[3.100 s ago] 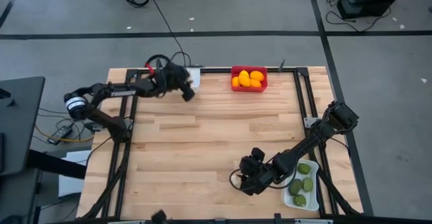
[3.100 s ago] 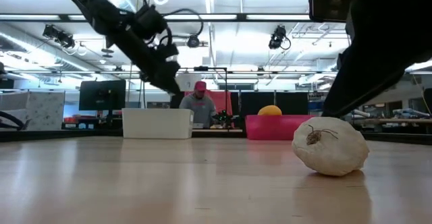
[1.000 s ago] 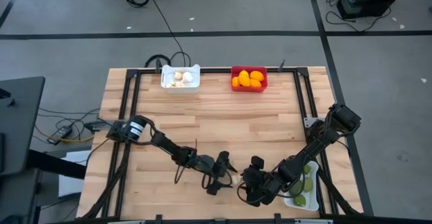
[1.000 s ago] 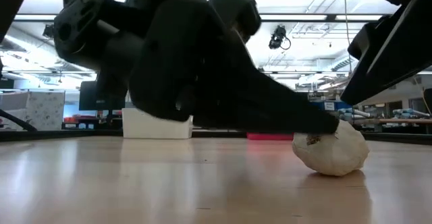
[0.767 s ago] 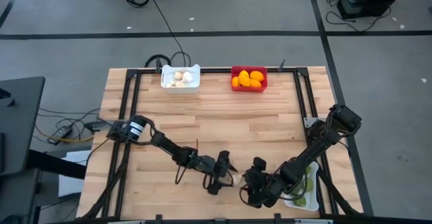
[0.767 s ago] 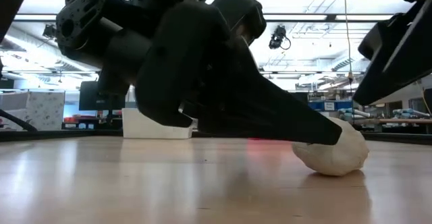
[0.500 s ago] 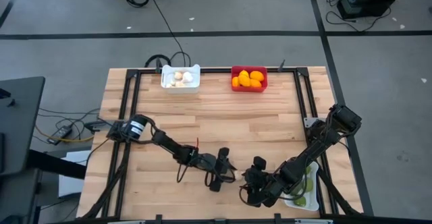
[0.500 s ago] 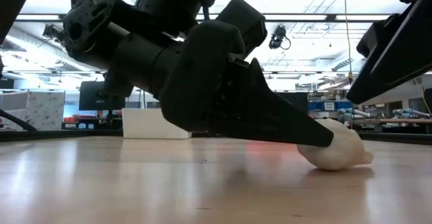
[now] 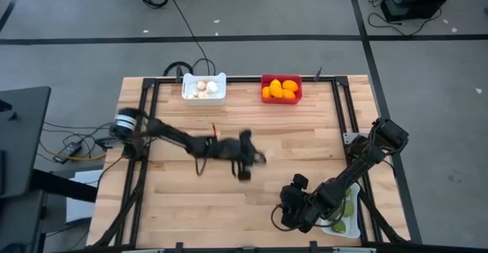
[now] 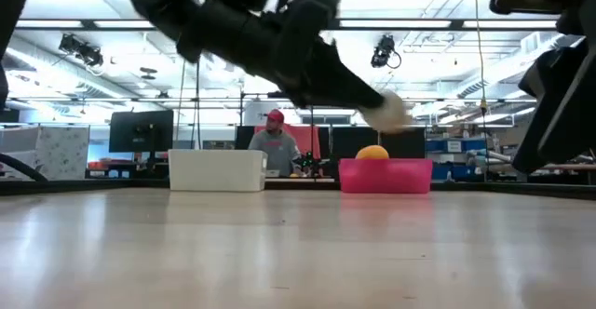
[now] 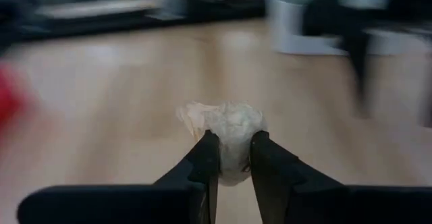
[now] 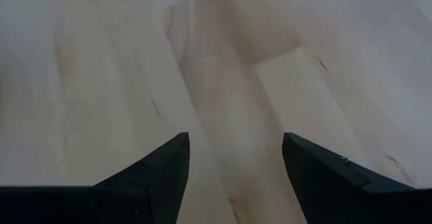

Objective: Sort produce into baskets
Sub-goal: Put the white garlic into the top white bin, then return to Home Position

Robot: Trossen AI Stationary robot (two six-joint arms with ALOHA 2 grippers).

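**Q:** What did your left pincer have at that moment?

**A:** My left gripper (image 11: 229,158) was clamped on a garlic bulb (image 11: 226,133), lifted clear of the wooden table (image 9: 229,207) near its middle. The low view showed the pale bulb (image 10: 389,114) in the air, above the level of the baskets. My right gripper (image 12: 233,158) hung with its fingers apart and nothing between them, low over bare wood beside the white basket of green fruit (image 9: 345,226) at the table's near right corner.

**Q:** How did the bulb handle?

**A:** I judged it light, dry and papery. The skin looked loose and ragged on one side, so it could flake or slip. The fingers held it across the body from both sides, which seemed the right place. A hard squeeze might crush the cloves, so I reckoned a moderate grip would do.

**Q:** How did the count stand?

**A:** Three baskets. The white basket of garlic (image 9: 216,97) sat at the far edge and held about three pale bulbs. Beside it the red basket (image 9: 281,99) held roughly four or five orange and yellow citrus fruits (image 9: 279,90), too bunched to count surely. My arm hid part of the near white basket, so I could make out only two or three green fruits. I saw no loose produce left on the wood, only the one bulb in my grip.
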